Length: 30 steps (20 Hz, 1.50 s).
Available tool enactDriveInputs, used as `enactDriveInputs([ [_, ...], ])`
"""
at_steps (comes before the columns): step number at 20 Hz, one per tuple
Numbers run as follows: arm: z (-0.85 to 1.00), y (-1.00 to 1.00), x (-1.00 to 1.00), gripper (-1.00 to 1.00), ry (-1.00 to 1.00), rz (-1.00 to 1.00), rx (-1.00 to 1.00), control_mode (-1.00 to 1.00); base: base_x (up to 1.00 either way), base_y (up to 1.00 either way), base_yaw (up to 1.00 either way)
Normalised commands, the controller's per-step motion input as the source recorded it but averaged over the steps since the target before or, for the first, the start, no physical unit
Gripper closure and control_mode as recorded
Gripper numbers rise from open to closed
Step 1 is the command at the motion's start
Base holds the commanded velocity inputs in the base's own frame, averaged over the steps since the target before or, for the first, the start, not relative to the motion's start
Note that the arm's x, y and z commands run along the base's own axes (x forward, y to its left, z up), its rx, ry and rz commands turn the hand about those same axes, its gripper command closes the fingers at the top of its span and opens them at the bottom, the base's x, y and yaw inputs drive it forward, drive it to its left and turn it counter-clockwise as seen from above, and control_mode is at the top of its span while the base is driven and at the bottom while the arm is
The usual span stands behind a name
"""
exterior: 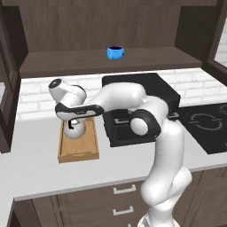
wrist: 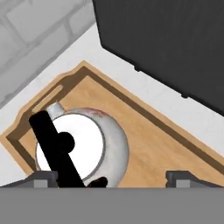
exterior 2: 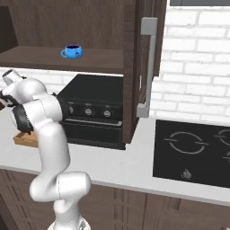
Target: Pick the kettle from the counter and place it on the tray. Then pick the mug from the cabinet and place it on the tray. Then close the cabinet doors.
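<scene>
While the kettle (wrist: pixel 83 146) sits inside the tray (wrist: pixel 144 144), near its far end, the gripper (wrist: pixel 111 178) hangs just above it with jaws spread wide, holding nothing. Beside the tray on the counter (exterior: pixel 40 173) stands a black oven box (exterior: pixel 142 95). Up on the cabinet (exterior: pixel 88 26) shelf rests the blue mug (exterior: pixel 115 52), the doors (exterior 2: pixel 141 67) open.

Your counter (exterior: pixel 40 175) carries the tray (exterior: pixel 84 148) near its back edge, beside the black oven-like box (exterior: pixel 146 91).
</scene>
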Motion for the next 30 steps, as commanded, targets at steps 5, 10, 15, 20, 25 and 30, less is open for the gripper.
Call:
enactDriveInputs([
  [5,0.58,-0.24,-0.84,-1.00,-0.18,0.00,0.00,-1.00,0.00,0.00,0.00],
  [10,0.98,-0.35,-0.80,-1.00,-0.08,0.00,0.00,-1.00,0.00,0.00,0.00],
  [15,0.57,-0.38,-0.60,-1.00,-0.05,0.11,0.01,-1.00,0.00,0.00,0.00],
  [20,0.06,-0.32,-0.27,-1.00,-0.05,0.16,0.02,-1.00,0.00,0.00,0.00],
  [25,0.86,-0.36,-0.37,-1.00,-0.17,0.25,0.00,-1.00,0.00,0.00,0.00],
  [30,1.00,-0.24,-0.24,-1.00,-0.13,0.28,-0.02,-1.00,0.00,0.00,0.00],
])
